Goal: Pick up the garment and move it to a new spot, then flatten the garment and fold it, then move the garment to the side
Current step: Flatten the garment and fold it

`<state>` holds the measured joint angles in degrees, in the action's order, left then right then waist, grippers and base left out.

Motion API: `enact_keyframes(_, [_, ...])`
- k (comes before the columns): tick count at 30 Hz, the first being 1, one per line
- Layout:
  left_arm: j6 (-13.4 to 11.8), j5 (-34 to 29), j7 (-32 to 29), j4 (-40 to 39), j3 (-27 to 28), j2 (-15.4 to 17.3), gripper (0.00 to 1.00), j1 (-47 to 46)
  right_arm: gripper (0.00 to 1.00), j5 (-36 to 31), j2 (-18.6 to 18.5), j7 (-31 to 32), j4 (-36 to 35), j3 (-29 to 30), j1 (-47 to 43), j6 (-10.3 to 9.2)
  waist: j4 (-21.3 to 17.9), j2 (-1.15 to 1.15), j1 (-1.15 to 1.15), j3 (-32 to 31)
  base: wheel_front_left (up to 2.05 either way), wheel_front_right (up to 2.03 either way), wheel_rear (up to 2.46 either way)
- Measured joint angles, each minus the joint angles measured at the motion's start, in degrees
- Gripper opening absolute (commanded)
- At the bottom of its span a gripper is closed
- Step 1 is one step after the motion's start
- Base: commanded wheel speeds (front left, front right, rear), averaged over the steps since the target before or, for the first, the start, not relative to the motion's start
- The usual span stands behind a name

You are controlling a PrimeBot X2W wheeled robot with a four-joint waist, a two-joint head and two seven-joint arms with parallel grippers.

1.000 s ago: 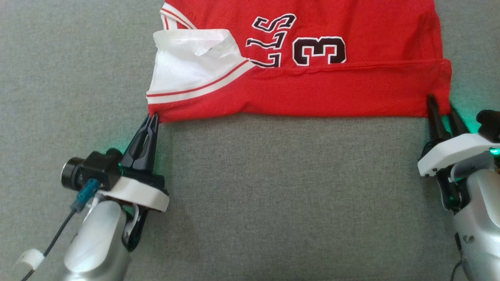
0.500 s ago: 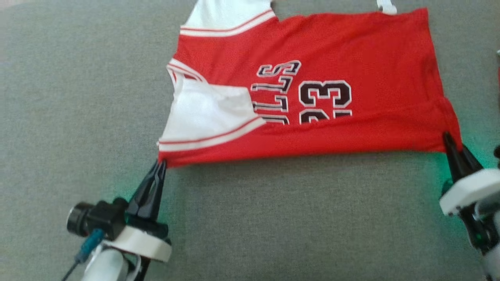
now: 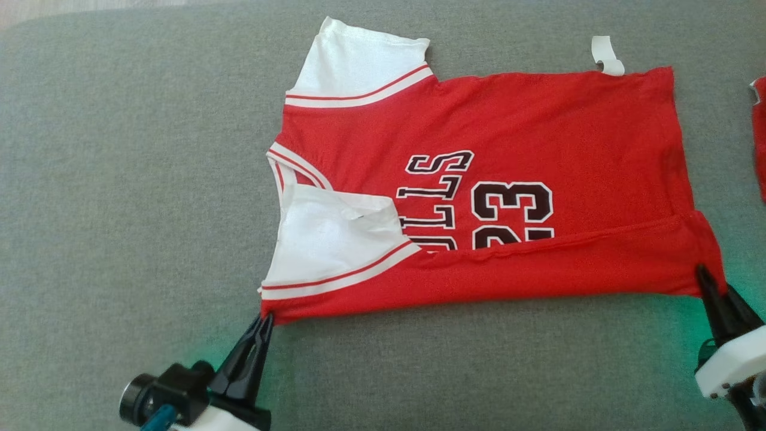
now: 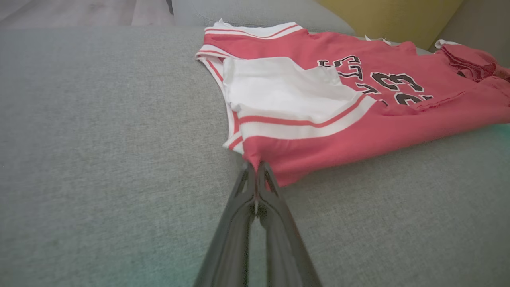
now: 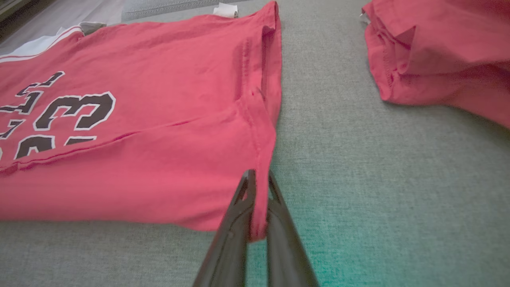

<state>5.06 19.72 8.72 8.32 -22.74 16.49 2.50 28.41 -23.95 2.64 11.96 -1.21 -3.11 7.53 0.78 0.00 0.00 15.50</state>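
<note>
Pinching garment [image 3: 508, 131], left end effector [image 3: 265, 319], right end effector [image 3: 702, 274]

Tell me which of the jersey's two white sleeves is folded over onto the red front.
The nearer sleeve, beside the left claw: it lies folded over the red jersey. The far sleeve sticks out flat onto the grey surface.

My left pincer [image 3: 265, 320] sits at the lower left of the head view, fingers pressed together and angled up and slightly right, tips clamped on one corner of the shirt [image 3: 538, 120]. My right pincer [image 3: 701, 274] sits at the lower right, fingers together, angled up-left, gripping the opposite corner.
</note>
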Motion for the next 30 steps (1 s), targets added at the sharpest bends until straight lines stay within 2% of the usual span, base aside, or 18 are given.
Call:
enact_keyframes(1, [0.01, 0.01, -0.30, 0.10, -0.29, 0.02, 0.71, -0.18, 1.00, -0.44, 0.32, 0.30, -0.30, 0.08, -0.09, 0.00, -0.05, 0.00, 0.00, 0.03, 0.00, 0.00, 0.00])
enact_keyframes(2, [0.02, 0.07, -0.60, 0.27, -0.60, -0.01, 1.00, -0.44, 1.00, -0.78, 0.70, 0.49, -0.44, 0.26, -0.07, 0.00, -0.10, 0.00, 0.00, 0.03, 0.00, 0.00, 0.00])
enact_keyframes(10, [0.07, 0.63, -2.18, 0.62, -1.41, 0.09, 1.00, -4.78, 1.00, -3.35, 2.96, -1.09, -3.54, 2.00, 0.09, 0.00, -2.09, 0.00, 0.00, -0.03, 0.00, 0.00, 0.00])
enact_keyframes(14, [0.60, 0.68, -4.26, -1.77, -0.47, 1.83, 1.00, -9.34, 1.00, -4.74, 4.19, -2.77, -5.75, 2.18, 0.27, 0.00, -3.62, 0.00, 0.00, 0.49, 0.00, 0.00, 0.00])
enact_keyframes(18, [1.55, 2.40, -9.67, -3.65, 0.03, 5.19, 1.00, -18.74, 1.00, -5.47, 5.43, -3.22, -7.27, 0.93, 1.45, 0.00, -5.38, 0.00, 0.01, 1.87, 0.00, 0.00, 0.00])
enact_keyframes(22, [2.09, 6.58, -18.19, -3.83, -1.66, 8.71, 1.00, -31.31, 1.00, -5.82, 5.68, -3.33, -8.21, -0.43, 3.44, 0.00, -7.22, 0.00, 0.02, 3.83, 0.00, 0.00, 0.00])
enact_keyframes(30, [2.22, 21.92, -34.59, -0.89, -13.00, 19.05, 1.00, -53.77, 1.00, -6.59, 6.76, -3.42, -9.44, -3.08, 7.53, 0.00, -12.38, 0.00, 0.01, 8.38, 0.00, 0.00, 0.00])
